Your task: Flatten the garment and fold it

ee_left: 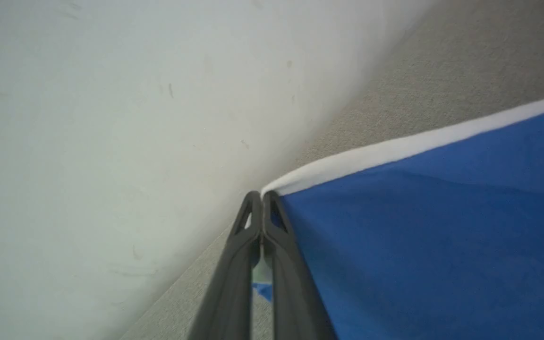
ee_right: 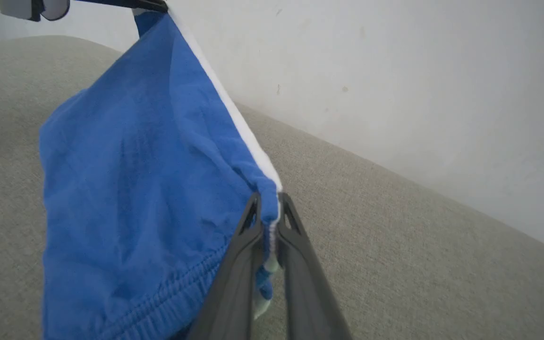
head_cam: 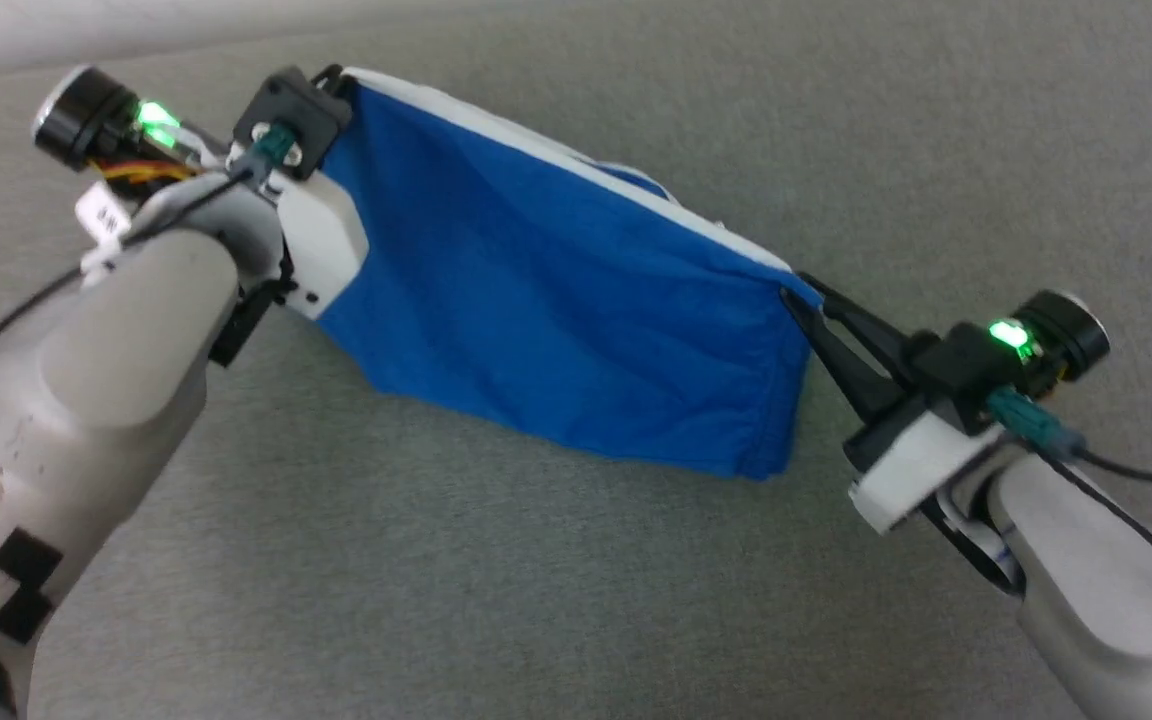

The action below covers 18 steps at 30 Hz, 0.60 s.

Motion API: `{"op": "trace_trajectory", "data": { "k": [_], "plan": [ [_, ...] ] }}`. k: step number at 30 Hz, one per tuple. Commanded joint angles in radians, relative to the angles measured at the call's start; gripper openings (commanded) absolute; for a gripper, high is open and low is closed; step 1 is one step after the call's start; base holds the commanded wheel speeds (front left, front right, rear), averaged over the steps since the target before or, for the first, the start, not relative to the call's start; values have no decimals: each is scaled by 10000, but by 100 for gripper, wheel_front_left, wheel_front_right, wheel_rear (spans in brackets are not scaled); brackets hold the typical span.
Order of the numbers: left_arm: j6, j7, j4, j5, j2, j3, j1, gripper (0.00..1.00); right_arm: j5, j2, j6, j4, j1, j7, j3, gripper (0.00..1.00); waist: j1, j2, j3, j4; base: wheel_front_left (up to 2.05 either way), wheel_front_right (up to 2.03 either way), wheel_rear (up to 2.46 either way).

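Note:
The garment (head_cam: 556, 300), a royal-blue pair of shorts, hangs in the air stretched between my two grippers, its white trim band along the top edge. My left gripper (ee_left: 262, 194) is shut on the white-trimmed corner at the upper left of the head view, where its fingertips show just past the wrist (head_cam: 291, 130). My right gripper (head_cam: 798, 292) is shut on the opposite corner at the right. In the right wrist view the garment (ee_right: 144, 189) droops left of the gripper (ee_right: 270, 197), with a gathered elastic edge at the bottom. The blue cloth (ee_left: 432, 226) spreads right of the left fingers.
A grey fabric-covered surface (head_cam: 576, 600) lies under the hanging shorts. A pale wall (ee_right: 418, 85) rises along its far edge, close behind the left gripper.

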Motion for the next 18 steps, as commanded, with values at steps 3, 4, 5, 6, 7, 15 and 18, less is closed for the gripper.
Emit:
{"op": "trace_trajectory", "data": {
  "k": [3,4,5,6,7,15,18],
  "plan": [
    [-480,112,1079,271,-314,-289,-599,0,142,273,-21,703,-747,91,369,0,-4,-1,1538,-1224,0,0,0],
    [-598,70,1401,306,-421,-337,-752,0,170,316,-21,915,-944,136,540,0,-4,-1,1627,-1289,0,0,0],
    [-729,39,1743,322,-536,-388,-871,0,207,358,-21,1109,-1128,133,682,0,-4,-1,1688,-1338,0,0,0],
    [-893,58,2085,349,-642,-477,-960,0,261,398,-21,1301,-1279,132,818,0,-4,-1,1726,-1370,0,0,0],
    [-1033,67,2404,370,-735,-550,-1040,0,322,437,-21,1470,-1410,133,981,0,-4,-1,1752,-1406,0,0,0],
    [-1923,532,4476,269,-1283,-1095,-1206,10,817,620,-21,1904,-1940,7,1565,5,-4,-1,1522,-1510,0,0,0],
    [-2055,595,4833,42,-1450,-1112,-1295,100,835,550,-21,1735,-1931,-29,1442,100,-4,-1,1204,-1414,0,0,0]
  ]
}}
